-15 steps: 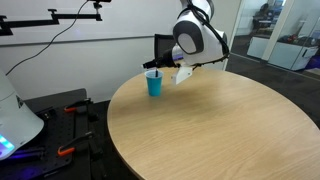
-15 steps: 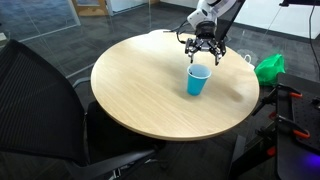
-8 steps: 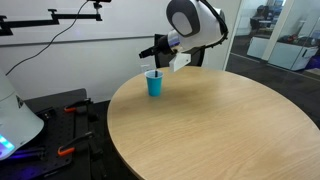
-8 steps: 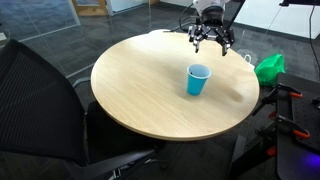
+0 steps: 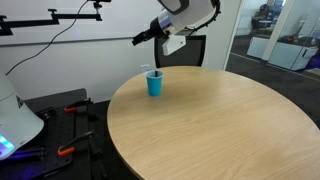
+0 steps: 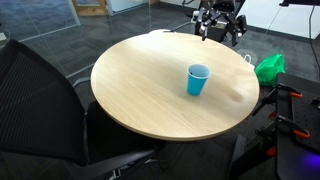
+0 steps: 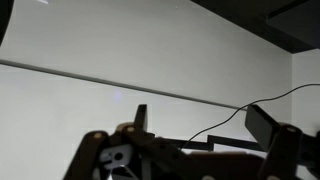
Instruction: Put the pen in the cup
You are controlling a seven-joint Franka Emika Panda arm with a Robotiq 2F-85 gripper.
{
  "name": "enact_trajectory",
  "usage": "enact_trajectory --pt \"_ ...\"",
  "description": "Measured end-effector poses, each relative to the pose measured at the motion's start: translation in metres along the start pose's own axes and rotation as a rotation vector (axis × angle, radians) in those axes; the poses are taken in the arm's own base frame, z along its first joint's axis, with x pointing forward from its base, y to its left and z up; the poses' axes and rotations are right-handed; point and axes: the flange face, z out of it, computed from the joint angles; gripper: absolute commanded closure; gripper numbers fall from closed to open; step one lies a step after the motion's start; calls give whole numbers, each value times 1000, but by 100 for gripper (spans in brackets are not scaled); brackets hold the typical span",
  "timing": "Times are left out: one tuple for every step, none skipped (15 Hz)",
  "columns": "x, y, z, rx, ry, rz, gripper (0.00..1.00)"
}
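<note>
The blue cup point(image 5: 154, 84) stands upright near the far edge of the round wooden table point(image 5: 220, 130); it also shows in the exterior view from the table's opposite side point(image 6: 198, 80). A thin dark tip, perhaps the pen point(image 5: 158, 72), seems to poke above the cup's rim; it is too small to be sure. My gripper point(image 5: 141, 38) is high above the cup and off to one side, also in an exterior view point(image 6: 219, 22). In the wrist view its fingers point(image 7: 200, 125) are spread wide with nothing between them; only a white wall and cable show.
A black office chair point(image 6: 40, 100) stands close to the table. A green object point(image 6: 268, 68) lies beyond the table's edge. Another dark chair point(image 5: 185, 52) is behind the table. Equipment with red clamps point(image 5: 65, 130) sits on a black bench beside the round table.
My gripper was just above the cup a second ago. It has risen well clear of the cup and tilted toward the wall. The cup has not moved.
</note>
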Motion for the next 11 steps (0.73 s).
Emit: enact_trajectory --pt "11 3 2 -6 -6 -18 0" --pt "23 6 5 -13 -9 -36 0" --pt "35 10 9 -14 -12 -56 0" --pt "46 13 13 -15 -13 -74 0" --pt "56 16 17 -16 -11 -90 0" --pt "63 17 19 -14 -12 -101 0" --pt "67 18 21 -13 -14 -108 0" --pt "68 17 21 -13 -15 -109 0" --pt "68 16 21 -14 -14 -107 0" --pt "67 15 20 -16 -13 -103 0" --pt "66 14 20 -17 -13 -101 0"
